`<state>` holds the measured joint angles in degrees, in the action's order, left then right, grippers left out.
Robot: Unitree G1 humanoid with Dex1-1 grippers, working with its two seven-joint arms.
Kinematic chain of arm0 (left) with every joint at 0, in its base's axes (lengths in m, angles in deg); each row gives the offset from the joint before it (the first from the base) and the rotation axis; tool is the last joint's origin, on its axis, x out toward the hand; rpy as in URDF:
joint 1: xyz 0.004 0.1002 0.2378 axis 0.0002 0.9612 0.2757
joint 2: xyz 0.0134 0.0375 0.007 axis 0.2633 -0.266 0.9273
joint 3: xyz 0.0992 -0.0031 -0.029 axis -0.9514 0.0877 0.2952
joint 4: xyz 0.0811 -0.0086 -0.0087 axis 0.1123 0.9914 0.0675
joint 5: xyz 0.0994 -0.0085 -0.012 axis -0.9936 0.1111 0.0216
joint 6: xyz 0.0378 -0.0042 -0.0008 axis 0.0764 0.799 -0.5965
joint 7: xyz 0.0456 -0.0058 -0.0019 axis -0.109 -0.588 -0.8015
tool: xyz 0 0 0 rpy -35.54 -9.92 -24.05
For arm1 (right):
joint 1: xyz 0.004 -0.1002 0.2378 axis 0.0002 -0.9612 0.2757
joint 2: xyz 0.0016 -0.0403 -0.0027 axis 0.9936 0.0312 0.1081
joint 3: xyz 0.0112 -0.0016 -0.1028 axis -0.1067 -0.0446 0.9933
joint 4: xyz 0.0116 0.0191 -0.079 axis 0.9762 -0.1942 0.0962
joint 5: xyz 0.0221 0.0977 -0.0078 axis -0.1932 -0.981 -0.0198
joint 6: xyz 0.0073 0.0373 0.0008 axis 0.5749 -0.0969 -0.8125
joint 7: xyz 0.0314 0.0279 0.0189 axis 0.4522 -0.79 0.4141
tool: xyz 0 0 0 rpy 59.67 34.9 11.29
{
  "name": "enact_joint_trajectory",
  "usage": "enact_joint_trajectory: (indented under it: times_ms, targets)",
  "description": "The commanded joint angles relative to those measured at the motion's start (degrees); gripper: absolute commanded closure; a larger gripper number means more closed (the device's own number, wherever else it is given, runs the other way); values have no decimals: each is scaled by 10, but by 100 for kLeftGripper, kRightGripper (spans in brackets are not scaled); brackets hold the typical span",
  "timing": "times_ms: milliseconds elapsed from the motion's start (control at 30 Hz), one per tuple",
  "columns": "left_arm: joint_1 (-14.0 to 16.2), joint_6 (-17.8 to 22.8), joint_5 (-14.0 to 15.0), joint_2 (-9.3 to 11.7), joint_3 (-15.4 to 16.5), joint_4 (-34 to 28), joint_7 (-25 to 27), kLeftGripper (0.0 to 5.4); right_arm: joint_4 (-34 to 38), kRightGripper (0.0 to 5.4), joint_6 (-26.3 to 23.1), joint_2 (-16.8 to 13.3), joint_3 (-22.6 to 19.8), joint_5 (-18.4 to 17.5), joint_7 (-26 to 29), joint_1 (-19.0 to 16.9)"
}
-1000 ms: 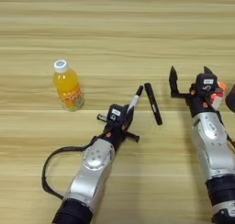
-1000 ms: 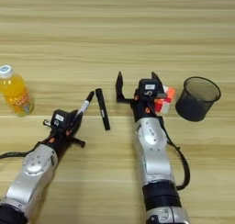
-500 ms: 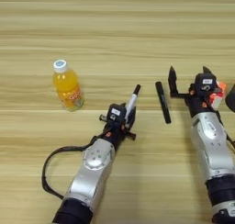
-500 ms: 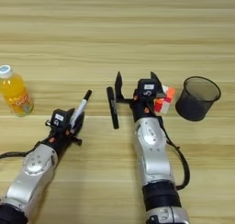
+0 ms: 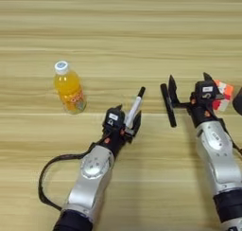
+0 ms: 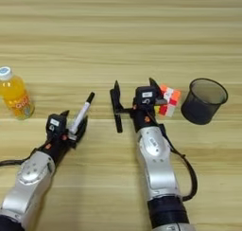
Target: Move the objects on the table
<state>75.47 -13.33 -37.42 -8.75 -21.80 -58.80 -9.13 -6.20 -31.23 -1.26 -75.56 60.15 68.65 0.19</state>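
Observation:
An orange-juice bottle (image 5: 69, 89) with a white cap stands upright at the left. My left gripper (image 5: 126, 122) is opening around the white marker (image 5: 134, 106), whose black cap points up and to the right. The all-black marker (image 5: 167, 105) lies on the table below the left finger of my right gripper (image 5: 189, 79). That gripper is open wide with nothing between its fingers. The multicoloured puzzle cube (image 6: 168, 100) sits just to the right of its right finger.
A black mesh cup (image 6: 204, 101) stands upright to the right of the cube. A black cable (image 5: 47, 178) loops on the wooden table (image 5: 118, 31) beside my left forearm.
The black marker has shifted right, away from the white marker, and now lies below my right gripper's left finger. My left gripper has kept the white marker almost still.

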Motion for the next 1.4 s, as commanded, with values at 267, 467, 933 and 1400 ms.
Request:
enact_joint_trajectory:
  times_ms: [267,467,933,1400]
  targets:
    - [0,-71,82,6,45,-35,77,93,31,0,-41,-6,18,-9,24,-38]
    - [-19,-92,70,13,87,3,44,27,44,0,-54,-4,38,-4,36,-67]
    - [-17,-111,35,7,95,32,12,4,60,0,-72,-13,44,-6,40,-94]
    - [-8,-111,26,0,87,28,4,4,44,0,-94,-12,49,-10,50,-108]
